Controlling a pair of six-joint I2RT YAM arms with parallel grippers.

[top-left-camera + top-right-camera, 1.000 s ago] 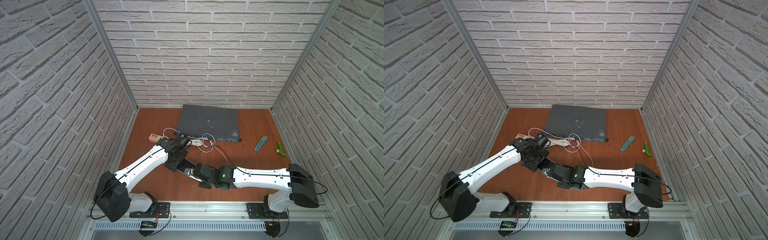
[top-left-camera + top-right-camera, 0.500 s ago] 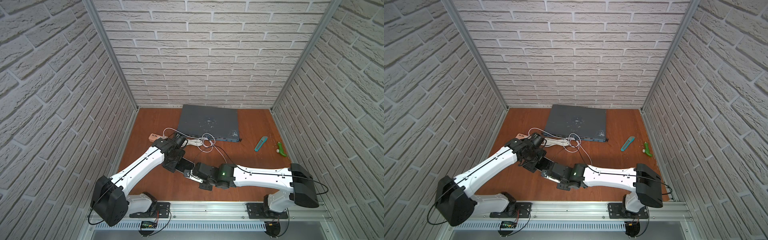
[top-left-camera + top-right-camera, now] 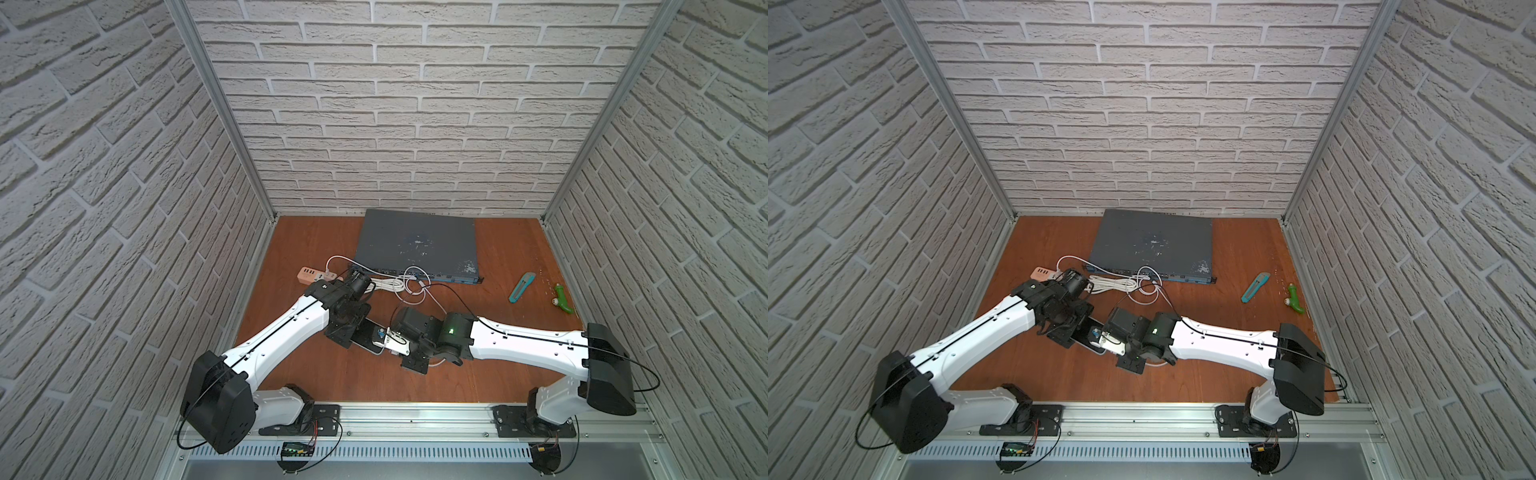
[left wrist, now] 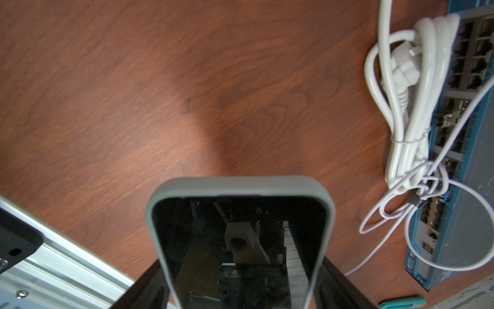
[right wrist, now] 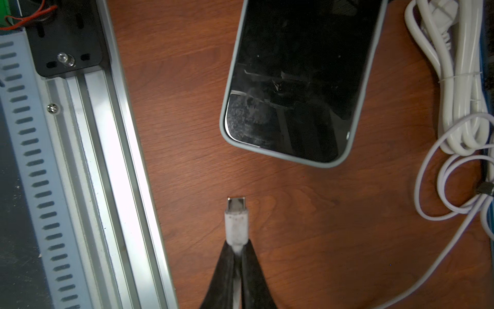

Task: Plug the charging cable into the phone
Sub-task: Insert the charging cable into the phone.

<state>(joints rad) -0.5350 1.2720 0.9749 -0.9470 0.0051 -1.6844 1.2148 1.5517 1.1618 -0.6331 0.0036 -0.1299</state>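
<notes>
Near the phone [image 5: 299, 80], right fingers [image 5: 224, 273] pinch the charging cable [image 5: 236, 227].

phone [image 3: 365, 338] mostly covered in both top views, one end cropped in each wrist view

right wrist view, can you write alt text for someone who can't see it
The right gripper pinches the charging cable by its white plug, metal tip pointing toward the near end of the phone, with bare wood table between them. A bundled white cord lies beside the phone.
</notes>
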